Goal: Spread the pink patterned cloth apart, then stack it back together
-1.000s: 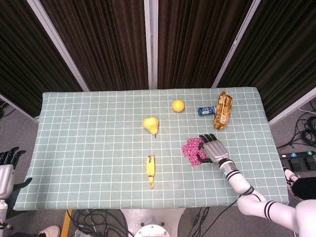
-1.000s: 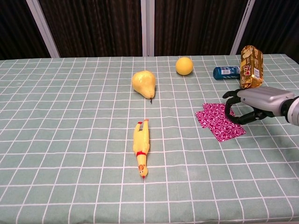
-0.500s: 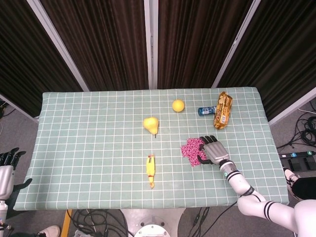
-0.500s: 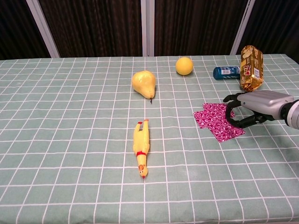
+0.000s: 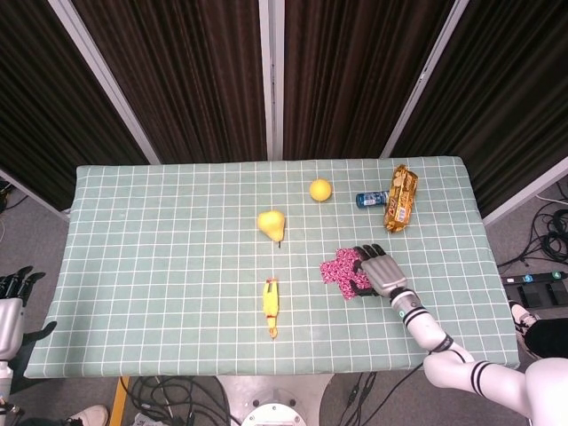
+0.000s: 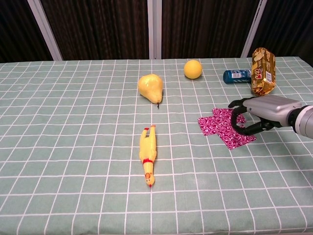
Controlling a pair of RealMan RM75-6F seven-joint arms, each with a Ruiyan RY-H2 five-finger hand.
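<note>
- The pink patterned cloth (image 5: pixel 343 270) lies rumpled on the green checked bench (image 5: pixel 160 257), right of centre in the head view.
- Right hand (image 6: pixel 266 112) sits on the cloth's right edge, fingers (image 6: pixel 238 121) curled down onto the fabric; can't tell if they actually pinch it.
- Left hand (image 5: pixel 11 300) is at the far lower left of the head view, off the bench, fingers apart, holding nothing.
- Also there: yellow pear (image 5: pixel 272 222), rubber chicken (image 5: pixel 271 306), orange ball (image 5: pixel 319 189), blue can (image 5: pixel 369 200) and snack packet (image 5: pixel 400 198) at upper right.

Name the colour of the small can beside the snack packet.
Blue can, clearest in the chest view.
</note>
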